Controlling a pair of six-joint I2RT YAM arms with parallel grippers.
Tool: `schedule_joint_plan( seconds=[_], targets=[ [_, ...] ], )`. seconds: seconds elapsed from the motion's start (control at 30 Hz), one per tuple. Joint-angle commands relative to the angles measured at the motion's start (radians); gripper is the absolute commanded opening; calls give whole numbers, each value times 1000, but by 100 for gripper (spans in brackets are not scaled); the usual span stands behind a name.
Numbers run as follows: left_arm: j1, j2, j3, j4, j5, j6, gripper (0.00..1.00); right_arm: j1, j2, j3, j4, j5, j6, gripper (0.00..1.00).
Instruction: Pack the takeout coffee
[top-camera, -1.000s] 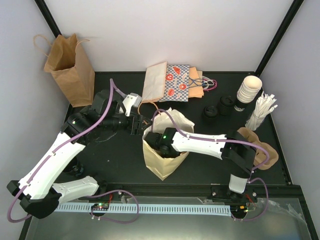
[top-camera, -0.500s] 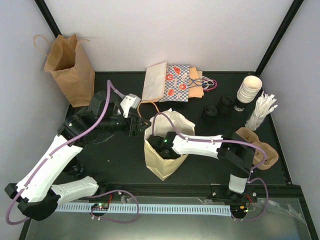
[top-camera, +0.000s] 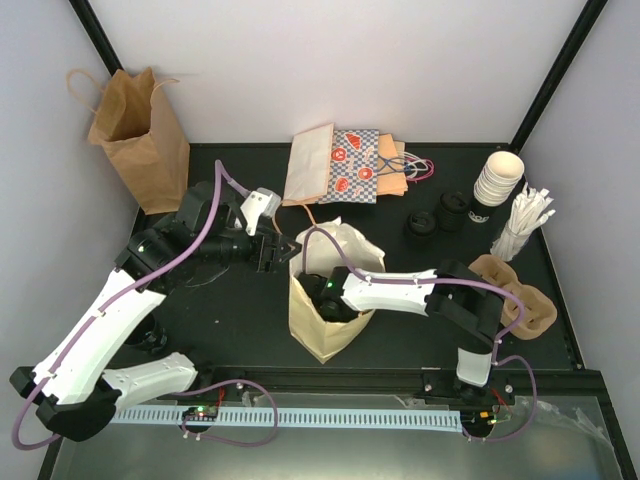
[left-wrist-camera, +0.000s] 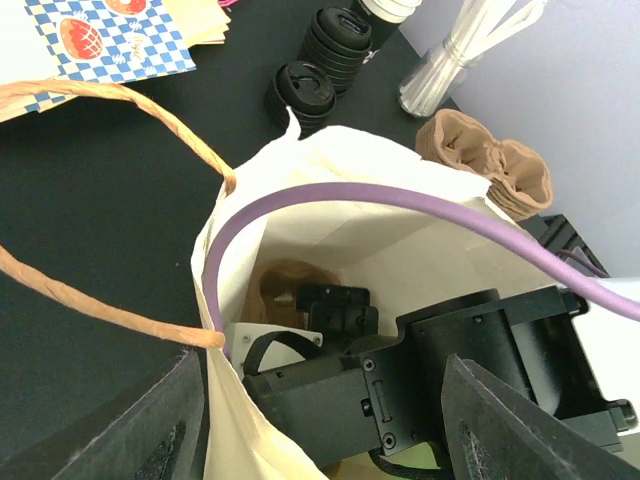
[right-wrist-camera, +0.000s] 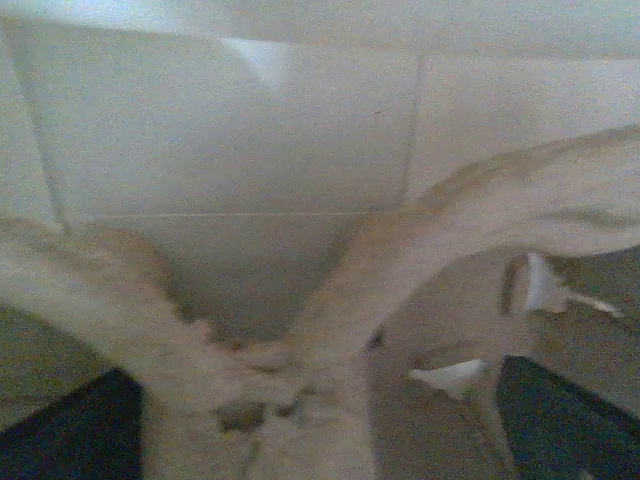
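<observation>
Right hand (right-wrist-camera: 317, 422) is down inside the cream bag (top-camera: 325, 335), fingers spread wide and not gripping anything, with a brown pulp carrier (right-wrist-camera: 330, 300) sitting between them. Left hand (top-camera: 288, 252) hovers at the bag's rim, partly open and empty. The white coffee cups (top-camera: 497, 178) are stacked at the tabletop's (top-camera: 240, 310) far right corner, well apart from the bag.

The right end effector (right-wrist-camera: 320, 440) sits deep in the cream bag (top-camera: 318, 335). Bag walls stand close ahead and on both sides, and a pulp tray (right-wrist-camera: 330, 330) lies between its spread fingers; only upward is free. Ahead of the part-open left end effector (left-wrist-camera: 330, 430), the right arm (left-wrist-camera: 450, 350), a purple cable (left-wrist-camera: 330, 195) and a paper handle (left-wrist-camera: 100, 300) crowd the bag mouth. Bare desk (left-wrist-camera: 90, 190) lies beside it, outside the bag.
</observation>
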Motion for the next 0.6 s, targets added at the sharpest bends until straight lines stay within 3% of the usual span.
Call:
schedule_joint_plan(
  seconds=[0.0, 0.43, 0.57],
  targets=[
    [6, 5, 31, -22, -2, 18, 68, 6, 8, -12, 28, -11, -8, 100],
    [5, 9, 0, -21, 50, 17, 68, 7, -49, 67, -75, 38, 5, 100],
    [2, 10, -17, -21, 72, 0, 64, 7, -73, 90, -95, 43, 10, 94]
  ],
)
